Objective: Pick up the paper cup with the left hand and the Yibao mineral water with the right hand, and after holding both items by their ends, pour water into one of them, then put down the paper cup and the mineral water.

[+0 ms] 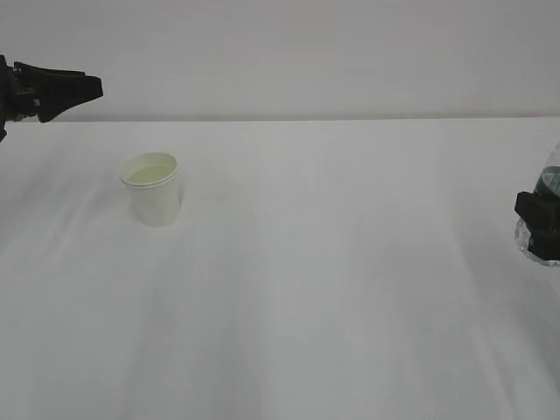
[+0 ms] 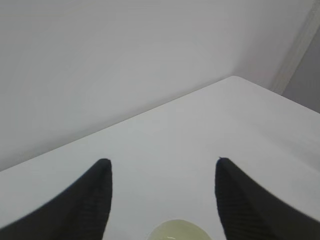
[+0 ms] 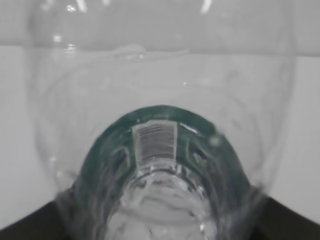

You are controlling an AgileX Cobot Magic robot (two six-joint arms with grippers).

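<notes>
Paper cup (image 1: 154, 189) standing free of our wide-open left hand (image 1: 87, 87), we should lower the Yibao mineral water (image 3: 160, 150) upright, right hand (image 1: 541, 226) gripping it.

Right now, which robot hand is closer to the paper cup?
The left. The left hand hovers open, just above and left of the paper cup. The right hand is far across the table at the right edge, gripping the water bottle.

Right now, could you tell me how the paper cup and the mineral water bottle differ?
The paper cup stands free on the table; the mineral water bottle is gripped by the right tool. The cup is opaque off-white; the bottle is clear with a green label. The cup sits left, the bottle far right.
</notes>
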